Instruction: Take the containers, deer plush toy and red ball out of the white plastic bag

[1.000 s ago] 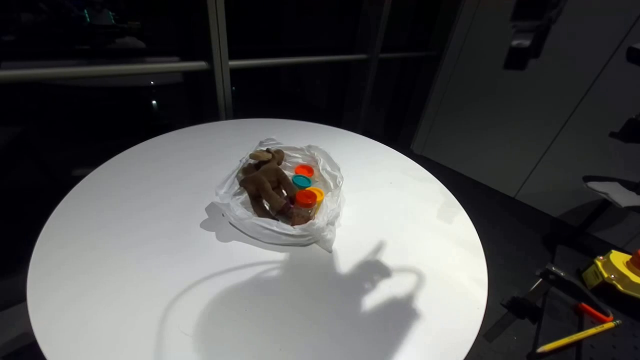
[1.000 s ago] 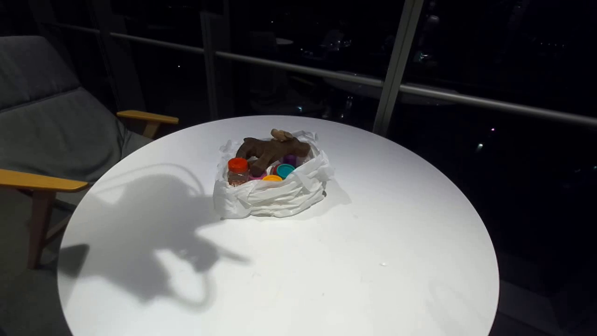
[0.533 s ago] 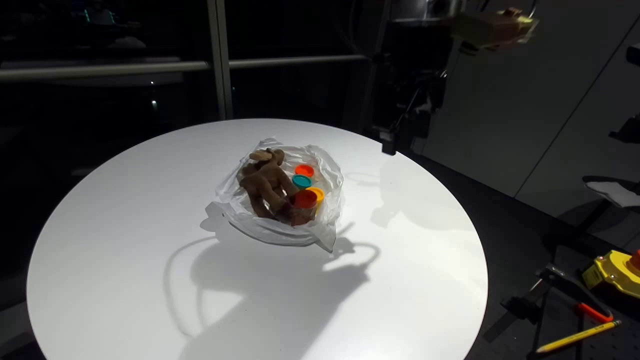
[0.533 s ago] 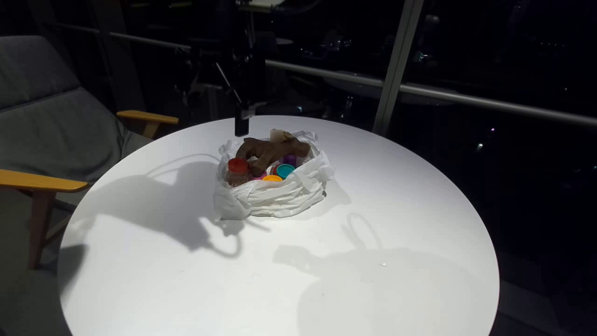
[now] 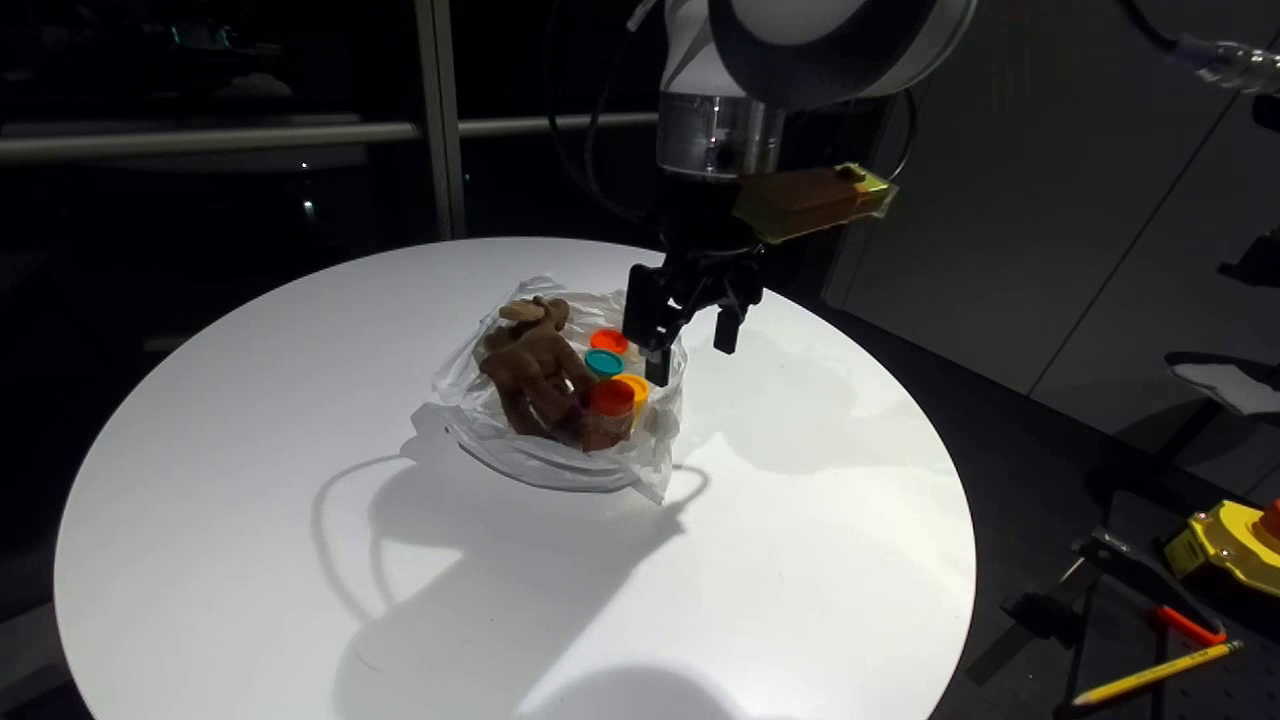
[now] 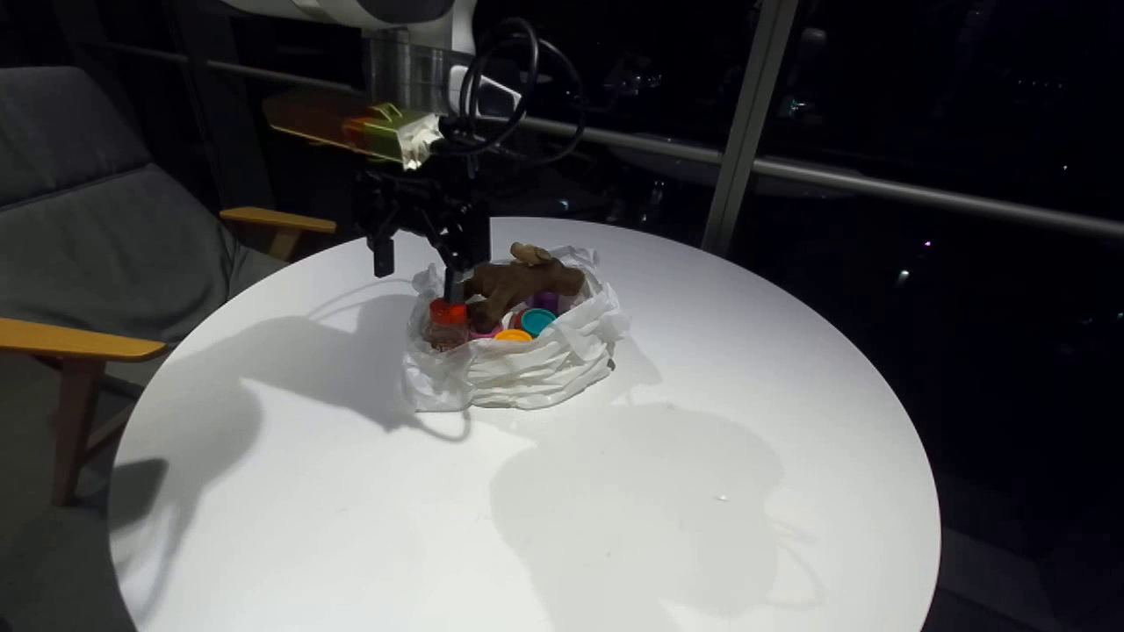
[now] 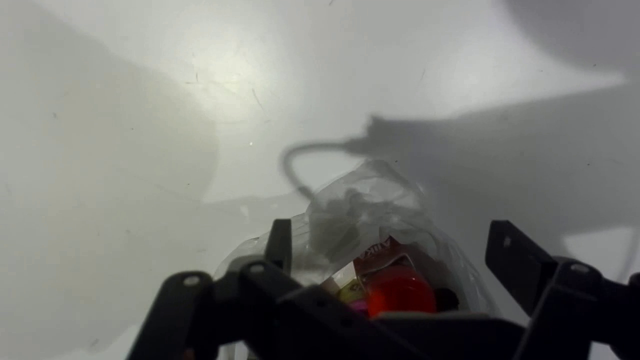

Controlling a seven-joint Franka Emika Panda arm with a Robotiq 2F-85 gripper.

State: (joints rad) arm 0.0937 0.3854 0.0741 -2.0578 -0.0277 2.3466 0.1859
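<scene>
Since the earlier frame, the black two-fingered gripper [image 5: 692,350] has come down from the upper right to just right of centre in an exterior view, while the bag of thin white plastic [image 5: 530,468] keeps its place mid-frame on the round white table [image 5: 250,560]. The gripper's fingers stand spread well apart; one tip overlaps the bag's right rim in that view, and whether they touch is unclear. Inside the bag the brown plush deer [image 5: 532,368] lies toward the left, legs pointing lower right. Right of it sit an orange-red-lidded tub [image 5: 609,341], a teal-lidded tub [image 5: 604,363], a yellow-lidded tub [image 5: 637,385] and, lowest in the frame, a clear jar with a red-orange lid [image 5: 610,398]. A purple tub [image 6: 545,301] shows partly beneath the deer in an exterior view, near the centre. In the wrist view a red lid [image 7: 400,290] lies at lower centre, between the fingers.
</scene>
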